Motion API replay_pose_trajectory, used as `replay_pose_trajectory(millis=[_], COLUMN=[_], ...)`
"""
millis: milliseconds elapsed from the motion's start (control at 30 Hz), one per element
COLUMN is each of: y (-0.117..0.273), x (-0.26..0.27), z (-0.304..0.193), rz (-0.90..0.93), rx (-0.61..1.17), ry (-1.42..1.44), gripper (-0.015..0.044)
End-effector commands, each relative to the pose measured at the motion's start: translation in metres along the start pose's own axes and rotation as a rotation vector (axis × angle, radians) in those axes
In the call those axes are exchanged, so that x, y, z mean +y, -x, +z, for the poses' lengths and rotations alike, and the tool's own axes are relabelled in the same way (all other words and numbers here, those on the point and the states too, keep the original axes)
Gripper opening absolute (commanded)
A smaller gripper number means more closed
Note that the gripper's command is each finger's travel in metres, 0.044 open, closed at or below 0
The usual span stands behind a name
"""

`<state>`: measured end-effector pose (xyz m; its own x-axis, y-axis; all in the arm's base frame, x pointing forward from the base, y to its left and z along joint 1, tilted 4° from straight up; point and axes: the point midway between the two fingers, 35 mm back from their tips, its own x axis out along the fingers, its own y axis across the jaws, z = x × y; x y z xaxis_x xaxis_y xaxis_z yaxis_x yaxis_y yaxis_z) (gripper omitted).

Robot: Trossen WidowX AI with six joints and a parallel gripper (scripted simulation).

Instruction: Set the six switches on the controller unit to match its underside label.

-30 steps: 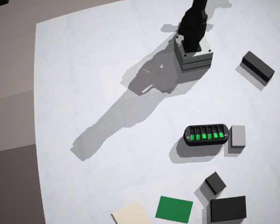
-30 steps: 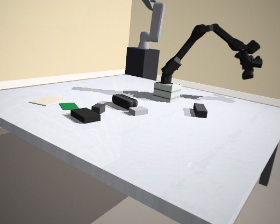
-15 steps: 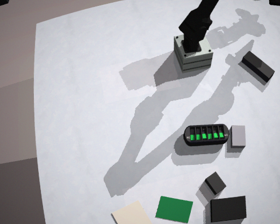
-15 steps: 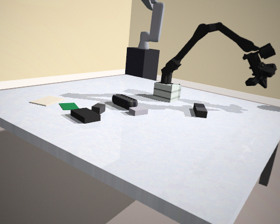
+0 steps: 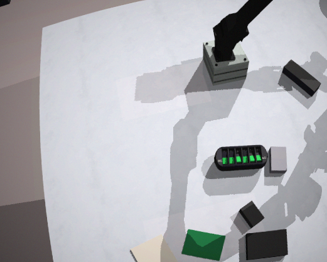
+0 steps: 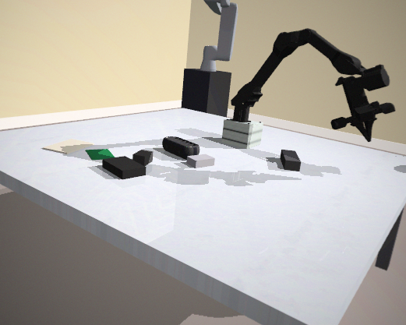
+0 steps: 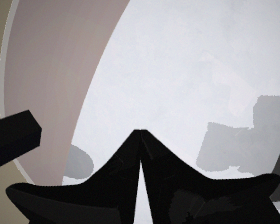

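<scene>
The dark grey controller unit (image 5: 241,167) (image 6: 180,147) sits on the bench with its switch face up. In the top view all six rockers lie in a row, their green parts toward the lower side; the tilt of each is too small to tell surely. Its underside label is hidden. My gripper (image 6: 368,139) (image 7: 140,135) is shut and empty, fingertips together. It hangs in the air well away from the unit, on the far right in the exterior view, pointing down; the top view does not show it. The unit is out of the wrist view.
A pale grey block (image 5: 278,159) (image 6: 201,160) stands close beside the unit's right end. A dark oblong block (image 5: 302,77) (image 6: 290,160) lies nearer the arm's base. A small dark block (image 5: 251,214), a larger black block (image 5: 267,244), a green piece (image 5: 205,245) and a cream piece (image 5: 153,249) lie beyond.
</scene>
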<state>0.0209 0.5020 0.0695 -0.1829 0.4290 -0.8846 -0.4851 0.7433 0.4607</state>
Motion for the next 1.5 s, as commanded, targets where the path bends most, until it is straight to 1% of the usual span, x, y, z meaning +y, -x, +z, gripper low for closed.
replay_pose_trajectory(millis=[0,200,367,533,700,933,1167,1267,1467], y=[0.009,0.031,0.056,0.085,0.116,0.161,0.205,0.221,0.242], x=[-0.051,-0.133,-0.208,-0.286,-0.365,-0.471,-0.566,-0.598,-0.637], z=[0.051,0.109,0.143,0.162,0.165,0.143,0.091,0.061,0.018], rz=[-0.072,-0.165,-0.236,-0.303,-0.363,-0.438,-0.498,-0.516,-0.538], rx=[-0.044,-0.103,-0.150,-0.189,-0.214,-0.233,-0.226,-0.206,-0.187], ry=[-0.186,-0.460,-0.697,-0.941,-1.187,-1.541,-1.908,-2.012,-2.249], gripper=[0.0000,0.0000,0.0000,0.0000,0.0000,0.0000,0.0000,0.0000,0.0000])
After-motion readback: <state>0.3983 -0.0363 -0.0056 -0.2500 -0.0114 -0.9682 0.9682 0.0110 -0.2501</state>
